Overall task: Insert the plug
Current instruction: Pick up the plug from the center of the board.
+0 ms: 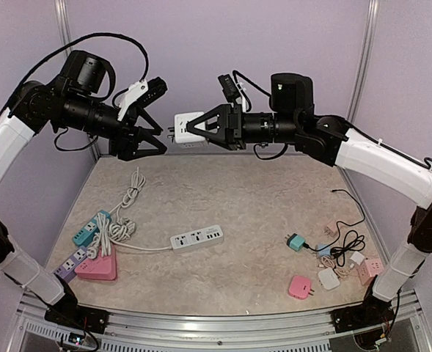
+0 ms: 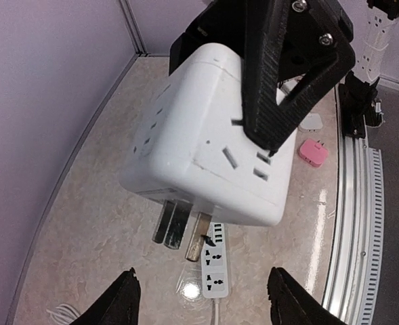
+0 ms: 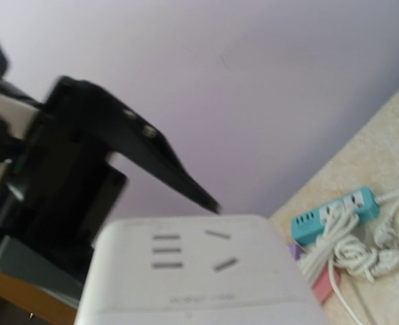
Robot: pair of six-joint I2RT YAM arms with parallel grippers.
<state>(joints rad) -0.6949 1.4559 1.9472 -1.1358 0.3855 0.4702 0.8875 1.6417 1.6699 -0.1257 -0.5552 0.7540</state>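
The cube adapter is held above the table, between left gripper and right gripper. A power strip is laid mid-table, corded strips leftward, small plugs rightward.

The left arm and right arm are each wearing white shells between black joints, with thin black cables looping over the wrists. The left tool and right tool are showing black triangular fingers, the right one's silver screws glinting toward 1 o'clock.

Lilac walls, beige marbled tabletop
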